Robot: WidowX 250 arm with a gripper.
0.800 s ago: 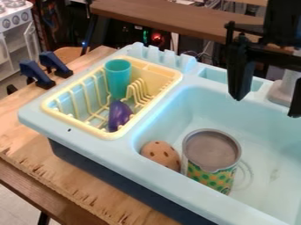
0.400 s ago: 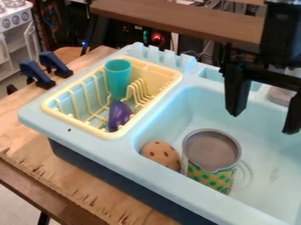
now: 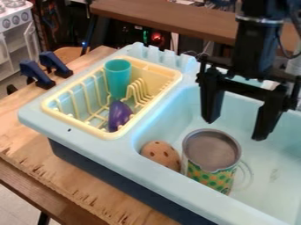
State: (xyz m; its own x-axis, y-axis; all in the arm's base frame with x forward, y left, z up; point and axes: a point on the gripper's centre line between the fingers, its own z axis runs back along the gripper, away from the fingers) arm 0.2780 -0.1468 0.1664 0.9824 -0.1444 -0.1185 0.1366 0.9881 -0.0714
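- we see the black two-finger gripper point(image 3: 234, 130) empty, fingers spread, near the green-patterned cylindrical can point(image 3: 211, 158)
- we think the slatted yellow plastic rack point(image 3: 106, 135) props the teal plastic cup point(image 3: 118, 79) upright

Your black arm enters at the upper right of the frame, its pincer point(image 3: 234, 129) hanging downward, two fingers spread wide apart and empty.

You had two clamps point(image 3: 55, 64), one sink point(image 3: 176, 182), one rack point(image 3: 104, 133), one cup point(image 3: 118, 81), one can point(image 3: 210, 158), one purple toy point(image 3: 119, 115), one spotted toy point(image 3: 160, 155).
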